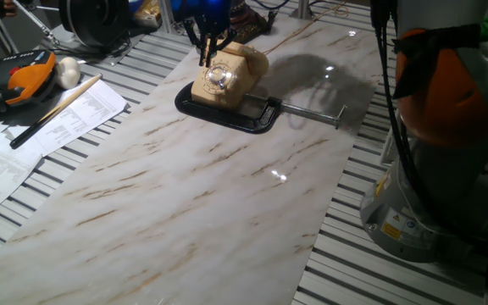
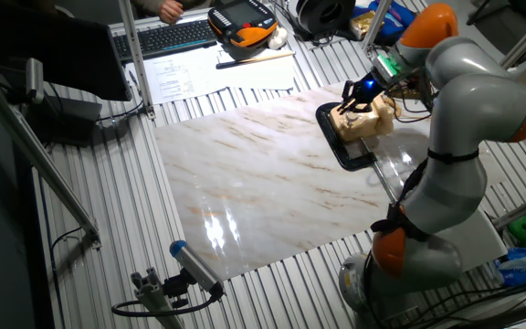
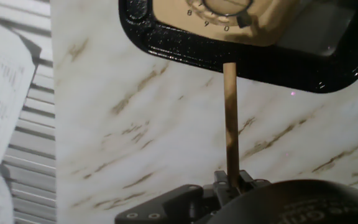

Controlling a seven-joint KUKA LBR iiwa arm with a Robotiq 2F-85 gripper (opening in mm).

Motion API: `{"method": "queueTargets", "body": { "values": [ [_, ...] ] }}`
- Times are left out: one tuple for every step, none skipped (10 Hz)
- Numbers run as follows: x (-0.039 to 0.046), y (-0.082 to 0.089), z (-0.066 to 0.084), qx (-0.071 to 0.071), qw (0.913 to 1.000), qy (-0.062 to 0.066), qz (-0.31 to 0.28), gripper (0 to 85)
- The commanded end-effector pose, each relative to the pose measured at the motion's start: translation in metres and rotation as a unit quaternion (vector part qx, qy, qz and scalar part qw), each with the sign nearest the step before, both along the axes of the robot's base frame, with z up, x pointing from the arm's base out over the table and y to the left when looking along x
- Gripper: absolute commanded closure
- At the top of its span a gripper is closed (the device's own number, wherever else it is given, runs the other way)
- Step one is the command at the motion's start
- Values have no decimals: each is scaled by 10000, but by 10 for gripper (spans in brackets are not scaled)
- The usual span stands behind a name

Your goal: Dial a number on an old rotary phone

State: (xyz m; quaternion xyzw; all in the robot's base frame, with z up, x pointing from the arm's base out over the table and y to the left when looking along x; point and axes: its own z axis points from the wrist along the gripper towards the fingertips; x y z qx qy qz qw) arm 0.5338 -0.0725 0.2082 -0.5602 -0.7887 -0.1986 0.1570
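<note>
The cream-beige rotary phone [image 1: 231, 72] stands at the far end of the marble board, inside a black C-clamp [image 1: 227, 110]. Its silvery dial [image 1: 219, 79] faces the front. My gripper [image 1: 207, 49] hangs just above the dial and is shut on a thin wooden stick [image 3: 230, 124]. In the hand view the stick's tip ends at the clamp's rim just below the phone's [image 3: 229, 22] dial numbers 8, 9 and 0. I cannot tell whether the tip touches the dial. From the other fixed view, the gripper [image 2: 358, 93] covers part of the phone [image 2: 369, 121].
The clamp's silver screw bar [image 1: 312, 111] sticks out to the right. Papers [image 1: 41, 135], a long wooden rod [image 1: 58, 106], an orange teach pendant [image 1: 25, 78] and a white ball [image 1: 68, 73] lie at the left. My arm's base [image 1: 422, 195] stands at the right.
</note>
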Motion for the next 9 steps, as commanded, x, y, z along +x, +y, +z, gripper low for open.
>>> {"method": "queueTargets", "body": {
  "values": [
    [-23,41,-14,-1109,9629,-834,2316,850],
    [-40,88,-33,-1228,9523,-1033,2594,850],
    [-48,128,-30,-1339,9424,-1162,2836,850],
    [-64,164,-18,-1396,9336,-1267,3046,850],
    [-78,196,-4,-1471,9245,-1364,3242,850],
    [-82,213,6,-1480,9178,-1451,3386,850],
    [-84,220,10,-1470,9118,-1539,3512,850],
    [-90,230,12,-1512,9080,-1576,3575,850],
    [-92,232,13,-1568,9009,-1603,3716,850]
  ]
}}
